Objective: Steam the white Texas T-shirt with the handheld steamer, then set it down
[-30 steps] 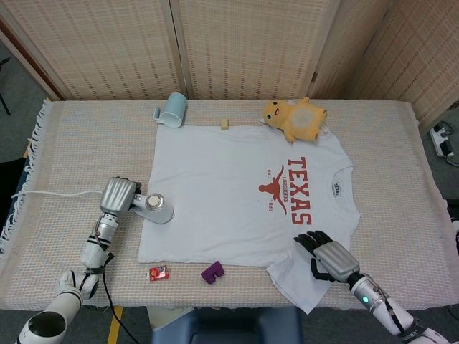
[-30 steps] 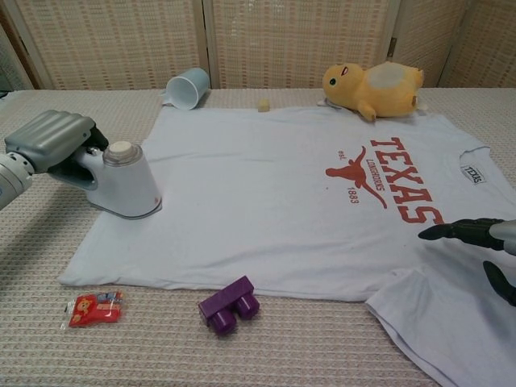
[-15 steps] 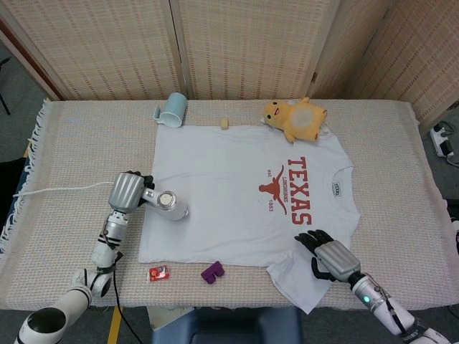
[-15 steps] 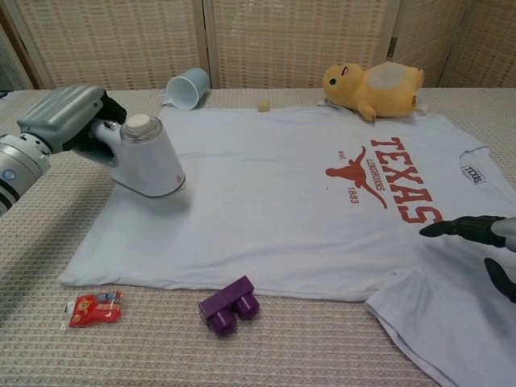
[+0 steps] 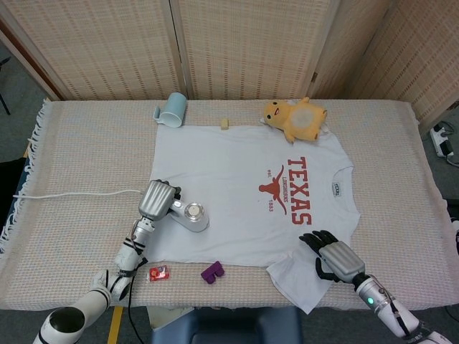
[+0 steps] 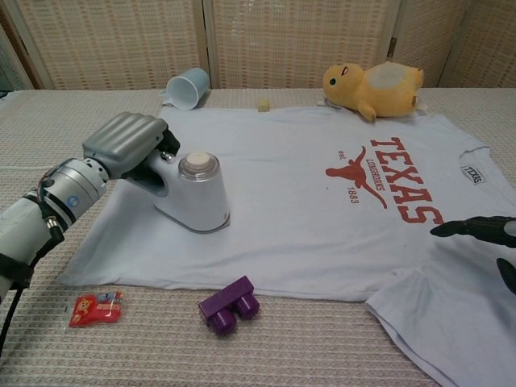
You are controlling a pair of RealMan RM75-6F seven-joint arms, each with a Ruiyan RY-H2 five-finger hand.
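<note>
White steamer (image 6: 196, 193) has slid from the tee's 9 o'clock hem inward; your left hand (image 5: 158, 198) grips its handle. T-shirt (image 5: 237, 186) lies flat, mid-table. Right hand (image 5: 335, 259) rests spread on the 5 o'clock sleeve, probably pinning it. Most fabric unsteamed.

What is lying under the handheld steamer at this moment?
The handheld steamer, held by the left hand, stands on the lower left part of the white Texas T-shirt. The cloth directly beneath its base is covered, so its state cannot be seen.
</note>
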